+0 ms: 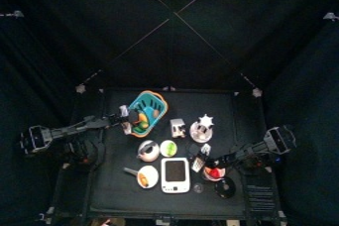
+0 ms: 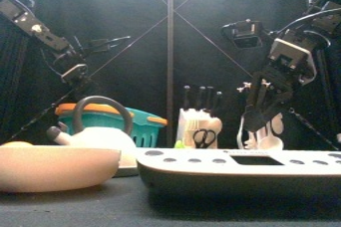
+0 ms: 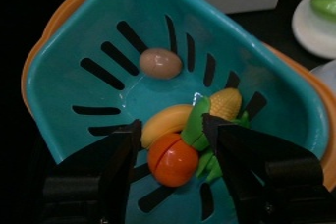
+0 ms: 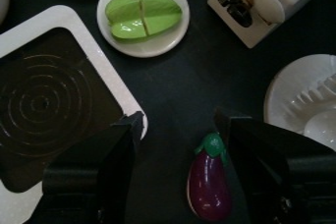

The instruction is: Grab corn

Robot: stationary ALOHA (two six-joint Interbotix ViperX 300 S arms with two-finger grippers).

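Observation:
The corn (image 3: 226,103), yellow with a green husk, lies in the teal basket (image 3: 92,31) next to a red-orange tomato (image 3: 172,159) and a small brown egg (image 3: 160,62). My left gripper (image 3: 184,140) is open and is above the basket, its jaws over either side of the tomato and the corn's lower end. In the top view the left gripper (image 1: 135,121) is at the basket (image 1: 150,104). My right gripper (image 4: 184,135) is open, low over the table, with a purple eggplant (image 4: 210,184) between its jaws.
A white cooktop with a black cooking surface, a plate of green cut fruit (image 4: 144,12), a white plate (image 4: 308,90) and a knife block (image 4: 262,2) lie around the right gripper. The front view shows a kettle (image 2: 94,131) and a cream bowl (image 2: 54,166).

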